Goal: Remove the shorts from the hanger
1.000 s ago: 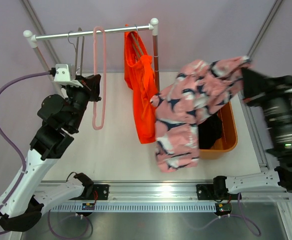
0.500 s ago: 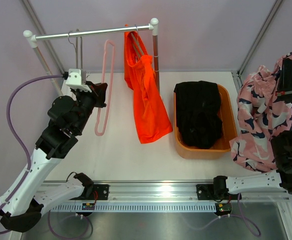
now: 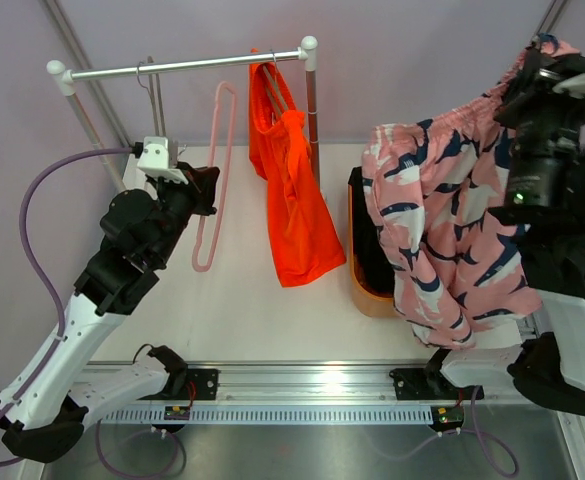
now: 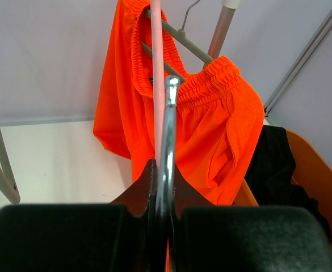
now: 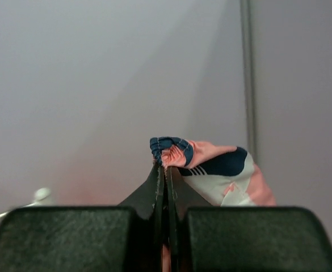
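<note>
White tabletop (image 3: 242, 300), pale lilac walls (image 3: 402, 60); I count three shorts, one rail (image 3: 192, 65), one orange bin (image 3: 372, 303).
Right gripper (image 3: 537, 55) pinched tight on the pink printed shorts (image 3: 442, 230), held high, and from overhead they hide most of the bin and the black shorts (image 3: 365, 240) inside. Orange shorts (image 3: 292, 200) hang from the rail. Left gripper (image 3: 200, 190) clamped on the bare pink hanger (image 3: 215, 170).

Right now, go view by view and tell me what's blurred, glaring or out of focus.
Top external: mostly sharp, glare on the base rail at the near edge, pink shorts slightly blurred. Left wrist: left gripper dark and soft, hanger glinting, orange shorts crisp. Right wrist: right gripper soft, pinched pink shorts sharp.
</note>
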